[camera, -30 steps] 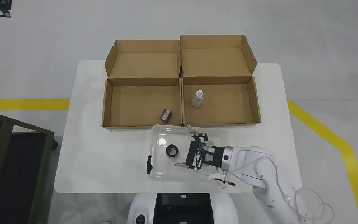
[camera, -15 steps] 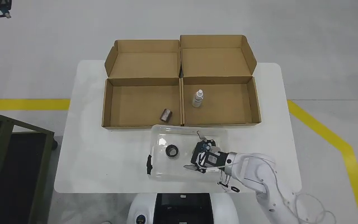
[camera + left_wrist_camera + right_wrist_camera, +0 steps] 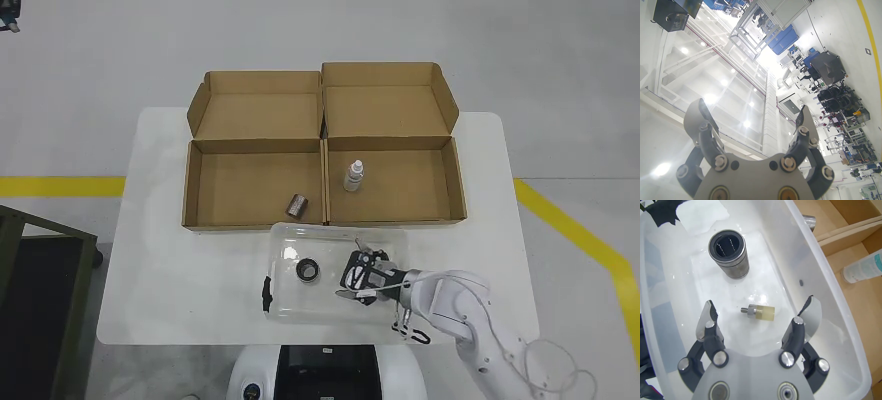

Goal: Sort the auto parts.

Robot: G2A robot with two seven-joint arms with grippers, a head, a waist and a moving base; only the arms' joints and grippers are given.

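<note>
1. Stud [image 3: 761,313], a short metal thread with a yellowish cap, lies on its side on the floor of the clear bin [image 3: 821,262]. It sits beyond the gap between the right gripper's [image 3: 760,301] fingers and touches neither.
2. Those fingers are spread wide, one on each side of the stud. Their tips are well above the floor of the bin.
3. From above, the bin sits at 6 o'clock on the table [image 3: 200,280]. A bearing [image 3: 307,268] stands upright in it at 9 o'clock from the gripper, well apart from the stud.
4. Two open boxes lie at 12 o'clock from the bin. The left box [image 3: 240,185] holds a sleeve [image 3: 295,205] near its 5 o'clock corner, and the right box [image 3: 410,190] holds a bottle [image 3: 353,176] towards 9 o'clock.
5. Left gripper [image 3: 752,105] points up at the ceiling, fingers spread wide.
</note>
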